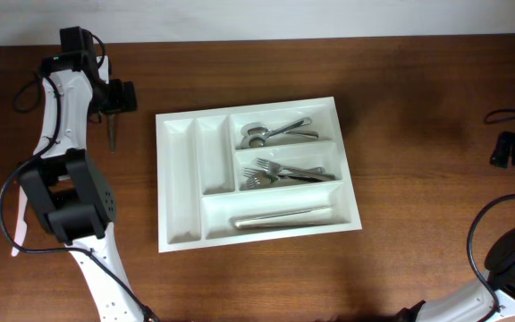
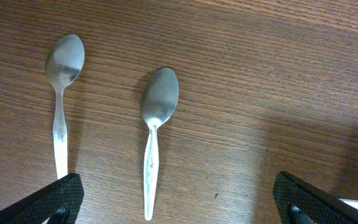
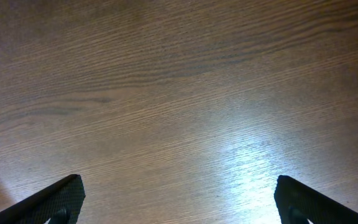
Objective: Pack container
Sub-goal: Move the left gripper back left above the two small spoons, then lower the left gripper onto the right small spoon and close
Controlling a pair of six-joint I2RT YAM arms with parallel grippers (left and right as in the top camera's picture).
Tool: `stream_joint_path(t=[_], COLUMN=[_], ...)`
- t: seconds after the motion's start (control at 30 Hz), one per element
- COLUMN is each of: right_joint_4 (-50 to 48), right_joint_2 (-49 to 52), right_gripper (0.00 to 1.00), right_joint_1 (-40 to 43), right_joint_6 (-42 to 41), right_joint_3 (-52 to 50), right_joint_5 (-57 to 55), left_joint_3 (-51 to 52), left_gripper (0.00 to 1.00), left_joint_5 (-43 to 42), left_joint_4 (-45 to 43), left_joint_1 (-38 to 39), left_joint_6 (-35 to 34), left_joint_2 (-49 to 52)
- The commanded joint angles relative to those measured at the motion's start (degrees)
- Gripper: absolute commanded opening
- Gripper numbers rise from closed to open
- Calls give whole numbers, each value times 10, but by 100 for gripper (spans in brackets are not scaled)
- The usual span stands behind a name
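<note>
Left fingers point(image 2: 55, 199) wide, spoons point(image 2: 159, 106) close-up, container point(image 1: 179, 179) overhead

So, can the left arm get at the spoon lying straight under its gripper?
Probably yes. The left gripper hangs open over that spoon, which lies flat on the table; the other spoon lies apart from it, and nothing covers it.

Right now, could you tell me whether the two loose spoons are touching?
Apart. The left wrist view shows bare table between the outer spoon and the middle spoon.
</note>
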State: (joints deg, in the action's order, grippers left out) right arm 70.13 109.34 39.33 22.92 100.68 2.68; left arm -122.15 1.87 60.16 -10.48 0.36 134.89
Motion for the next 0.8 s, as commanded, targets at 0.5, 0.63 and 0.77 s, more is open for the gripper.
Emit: stream_joint_path(t=[0.5,0.63,0.77], right_joint_4=[-2,-2,-2], right_joint_2=[-1,-1,-1], right_gripper=[99,99,99], right_joint_1=[1,1,1], right_joint_6=[0,0,0], right_joint_3=[-2,-2,-2], right_joint_5=[3,3,3], left_joint_3=[1,1,1], left_gripper=[100,100,100], left_joint_5=[-6,-7,-7], left_joint_4=[18,18,20], left_joint_1=[-7,-9,-14], left_joint_6=[14,14,11], left_joint_2=[47,48,48])
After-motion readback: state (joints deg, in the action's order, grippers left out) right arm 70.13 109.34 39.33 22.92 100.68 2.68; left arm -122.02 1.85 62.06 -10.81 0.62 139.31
